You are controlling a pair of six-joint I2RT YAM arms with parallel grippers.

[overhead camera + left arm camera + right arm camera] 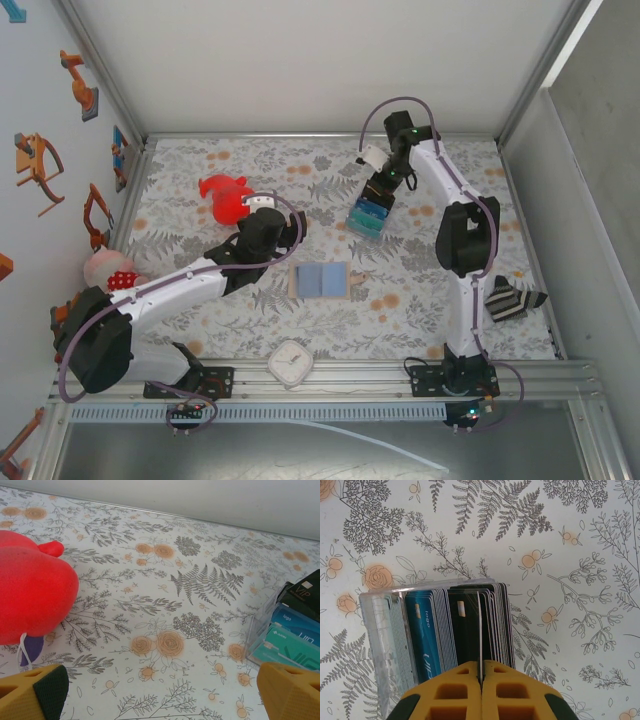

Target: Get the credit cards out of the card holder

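Jaws of the right gripper (pixel 481 672) are clenched on one credit card (pixel 479 630). It stands on edge among the other cards in a clear box (pixel 380 645), so only its thin pale rim shows, and the yellow fingers cover the box's near end. The card holder (pixel 322 280) lies open and flat on the floral table (pixel 200 320) between the two arms, blue lining up, well apart from the box. Whether its pockets hold cards is too small to tell. The left gripper (pixel 160 695) hovers with its jaws released and wide, gripping nothing, beside a red plush toy (pixel 35 585) cut off at the frame's left edge.
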